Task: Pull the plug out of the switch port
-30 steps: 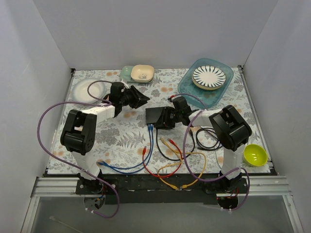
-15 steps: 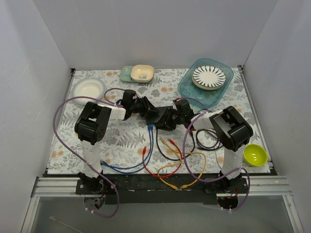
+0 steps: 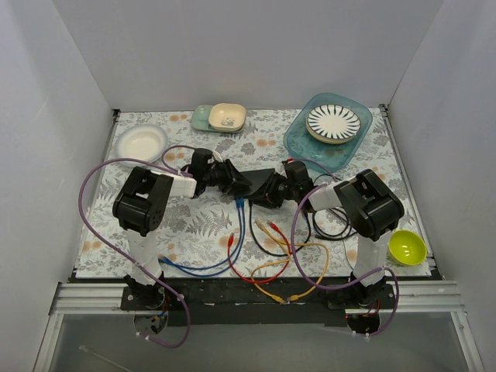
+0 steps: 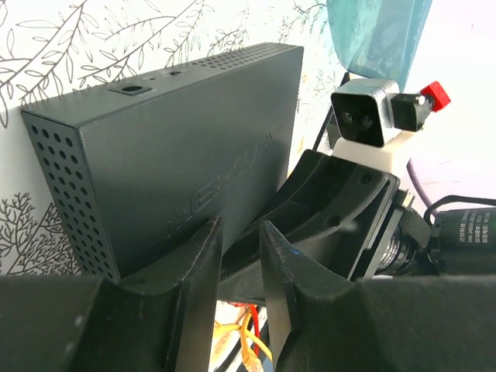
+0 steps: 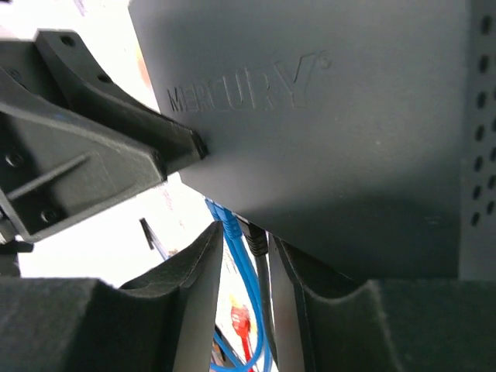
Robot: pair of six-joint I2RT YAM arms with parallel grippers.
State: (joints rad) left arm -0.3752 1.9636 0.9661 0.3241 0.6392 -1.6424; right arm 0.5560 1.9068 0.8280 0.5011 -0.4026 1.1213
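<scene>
Reads MERCURY in pressed letters on the black box (image 5: 325, 116). Has swung in from the left of the box since a moment ago: left gripper (image 4: 239, 229), fingers a little apart with nothing between them, close to the box's flat top. Right gripper (image 5: 246, 236) at the box's near edge, blue cable (image 5: 252, 310) in its gap; cannot tell if pinched. Blue plug (image 5: 225, 221) stuck into that edge, switch port hidden there. Dull smooth box, round holes down its side. Beyond the box, striped plate (image 3: 334, 122) on a see-through blue tray (image 3: 302, 141).
</scene>
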